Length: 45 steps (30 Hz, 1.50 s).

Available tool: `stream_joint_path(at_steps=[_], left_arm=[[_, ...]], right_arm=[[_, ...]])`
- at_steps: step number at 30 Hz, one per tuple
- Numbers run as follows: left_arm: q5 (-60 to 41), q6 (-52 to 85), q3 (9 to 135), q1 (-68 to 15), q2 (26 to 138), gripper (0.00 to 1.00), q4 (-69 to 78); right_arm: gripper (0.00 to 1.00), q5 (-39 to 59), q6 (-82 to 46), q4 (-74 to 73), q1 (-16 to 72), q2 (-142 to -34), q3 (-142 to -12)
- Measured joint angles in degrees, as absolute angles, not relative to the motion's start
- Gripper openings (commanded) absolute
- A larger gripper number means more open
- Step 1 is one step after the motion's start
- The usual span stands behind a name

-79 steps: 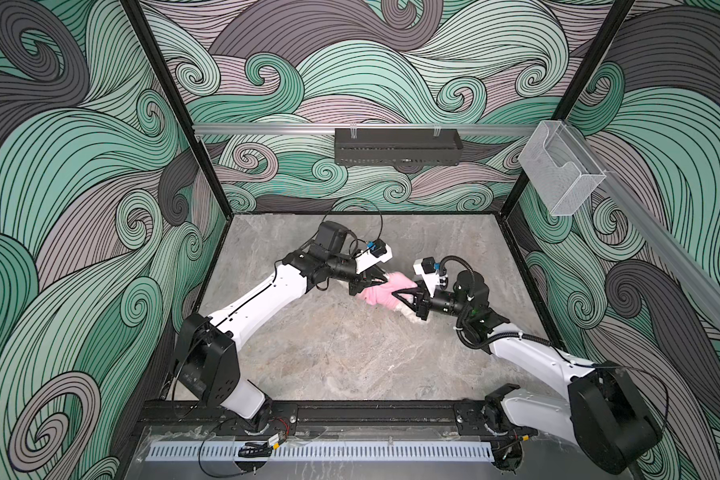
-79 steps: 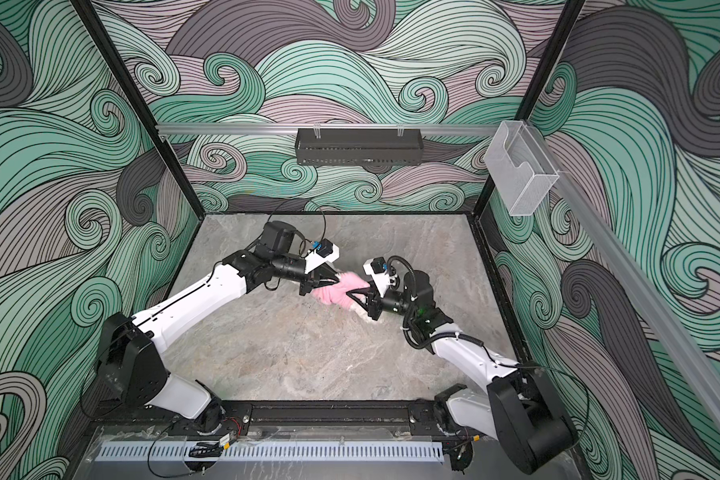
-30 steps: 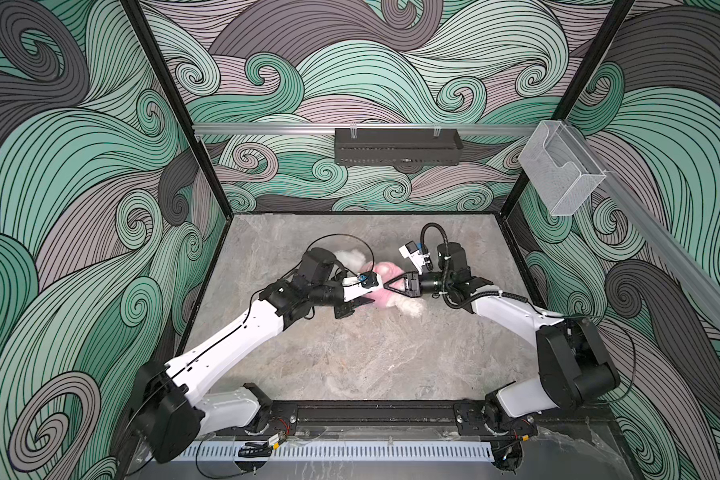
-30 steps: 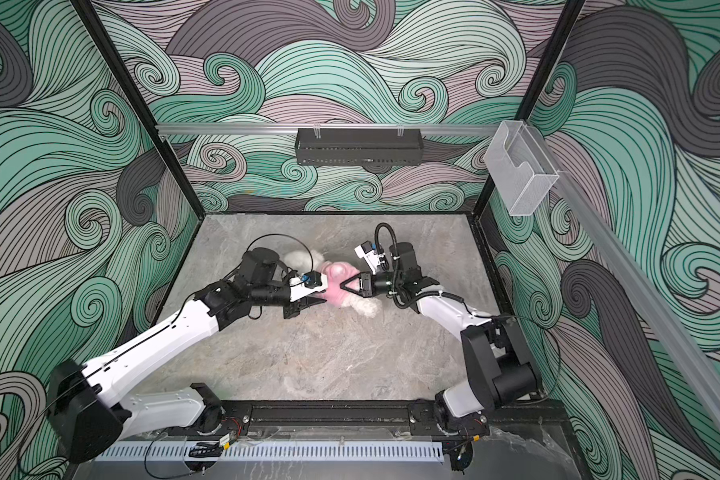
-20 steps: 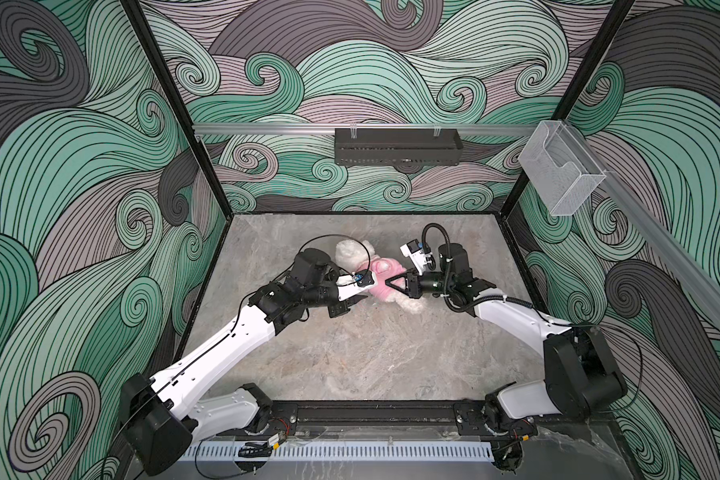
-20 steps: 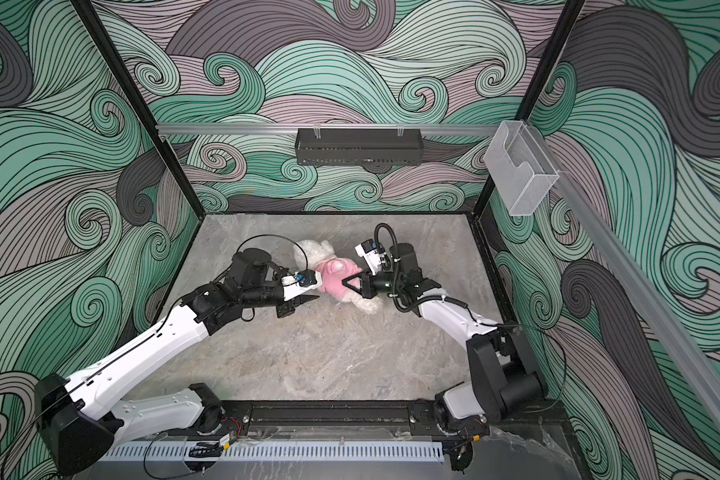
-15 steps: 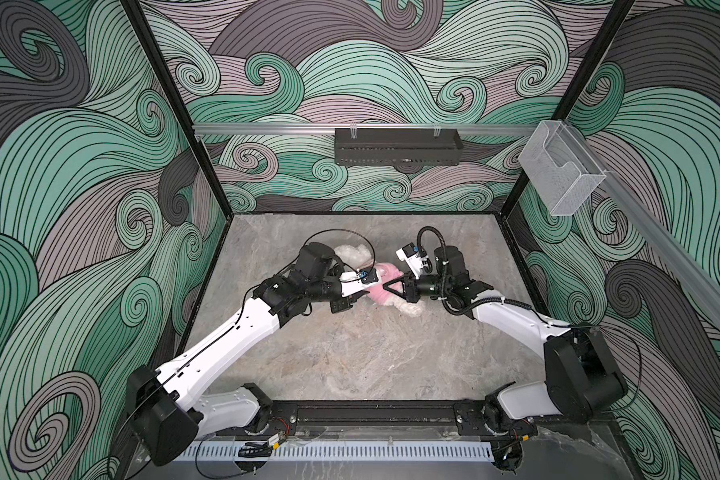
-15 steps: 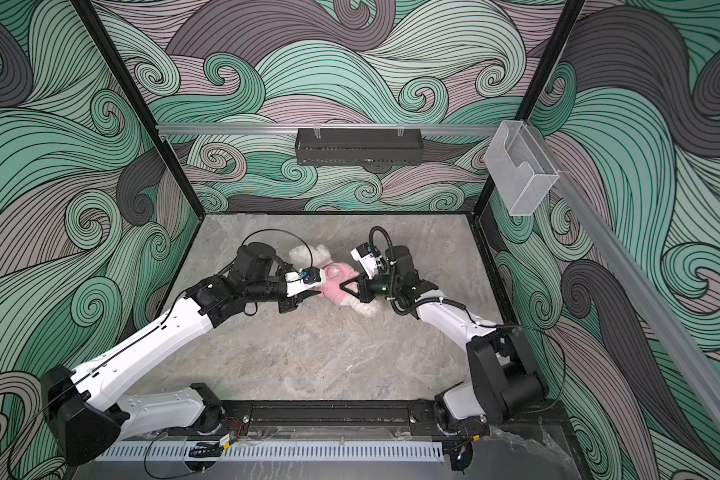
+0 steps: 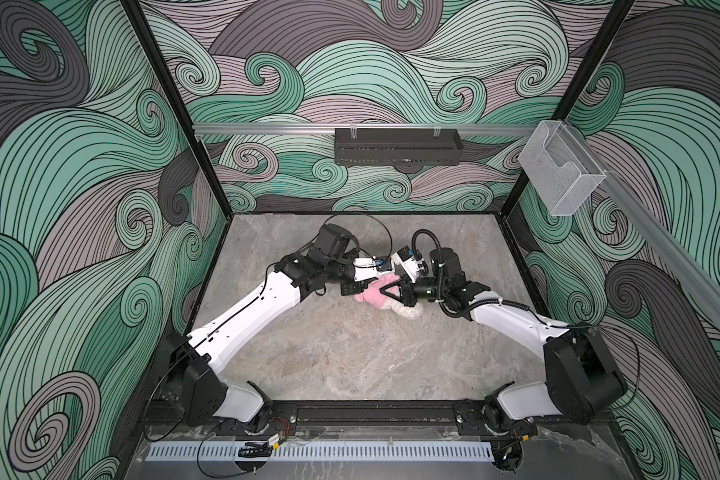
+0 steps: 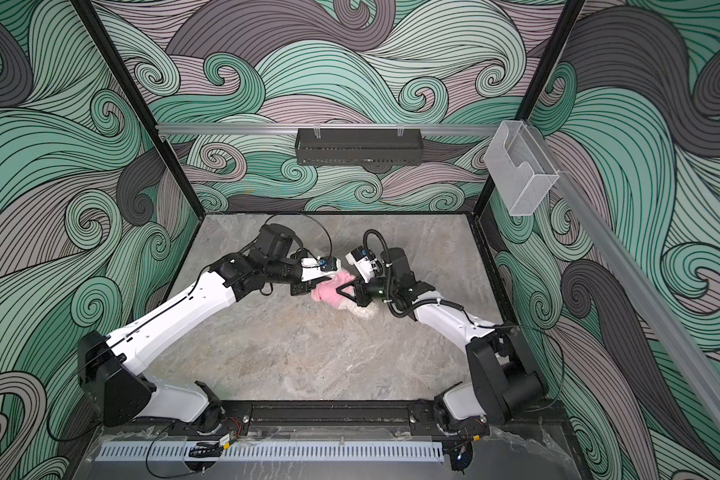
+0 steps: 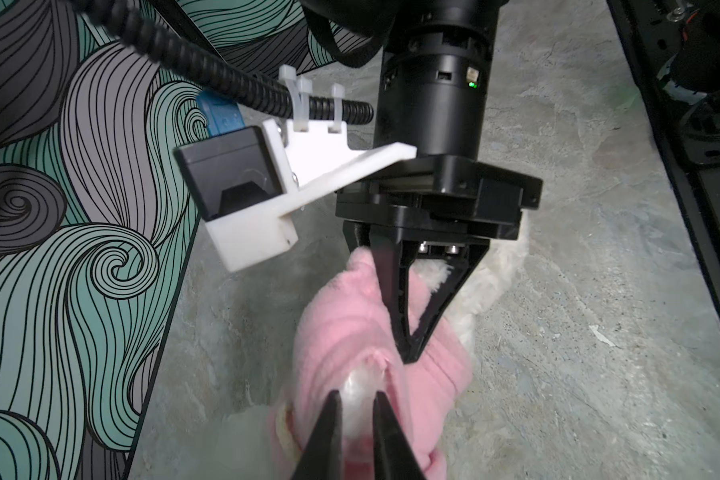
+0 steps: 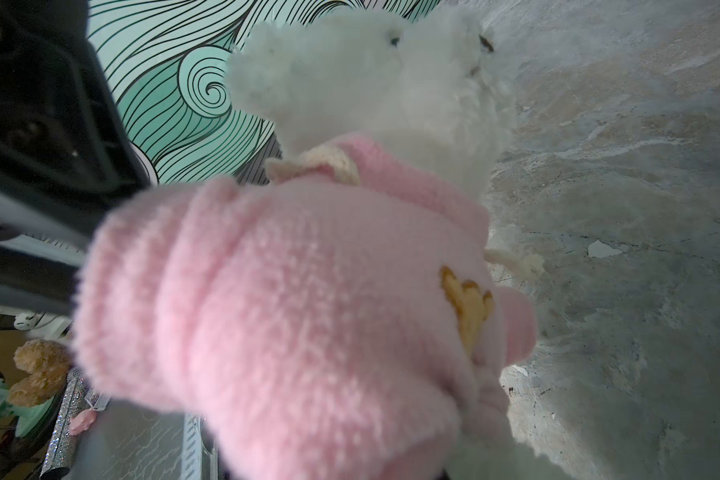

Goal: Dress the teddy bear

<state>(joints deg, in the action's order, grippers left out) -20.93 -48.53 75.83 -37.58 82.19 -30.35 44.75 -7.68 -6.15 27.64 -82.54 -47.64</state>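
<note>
Teddy bear (image 9: 408,311) mostly under pink shirt (image 9: 370,296)

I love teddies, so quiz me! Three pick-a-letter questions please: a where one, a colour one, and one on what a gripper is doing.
1. Where is the teddy bear? A in the clear wall box; B held above the table; C on the black shelf.
2. What colour is its shirt? A green; B blue; C pink.
3. What is the right gripper doing? A pinching the shirt; B hanging open; C hiding out of sight.
Answers: B, its white fur hangs above the stone top; C, the fuzzy fabric is pink; A, its tips meet on the fabric.
</note>
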Motion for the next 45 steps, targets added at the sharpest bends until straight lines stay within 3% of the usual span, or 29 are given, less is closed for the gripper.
stream_joint_path(at_steps=[9,26,30,34,39,45], left_arm=[[-20.71,-51.13,77.10,-37.60,84.25,0.19,-32.25],[-19.68,-50.72,81.58,-37.65,89.19,0.36,-32.60],[-21.17,-49.71,83.18,-37.63,91.20,0.36,-33.43],[-22.65,-49.23,85.38,-37.56,94.39,0.28,-35.00],[-24.69,-48.86,87.46,-37.26,97.82,0.02,-36.93],[-27.75,-43.97,88.49,-36.71,97.97,0.00,-38.02]], right_arm=[[0.00,44.80,-7.90,-6.09,27.70,-82.54,-47.64],[0.00,46.37,-10.15,-11.14,27.77,-82.19,-47.09],[0.00,46.96,-12.21,-14.66,27.75,-82.19,-45.60],[0.00,47.11,-14.85,-17.74,27.73,-82.19,-43.90],[0.00,47.00,-17.06,-19.42,27.75,-82.19,-42.26],[0.00,46.04,-18.41,-22.57,27.68,-79.42,-39.07]])
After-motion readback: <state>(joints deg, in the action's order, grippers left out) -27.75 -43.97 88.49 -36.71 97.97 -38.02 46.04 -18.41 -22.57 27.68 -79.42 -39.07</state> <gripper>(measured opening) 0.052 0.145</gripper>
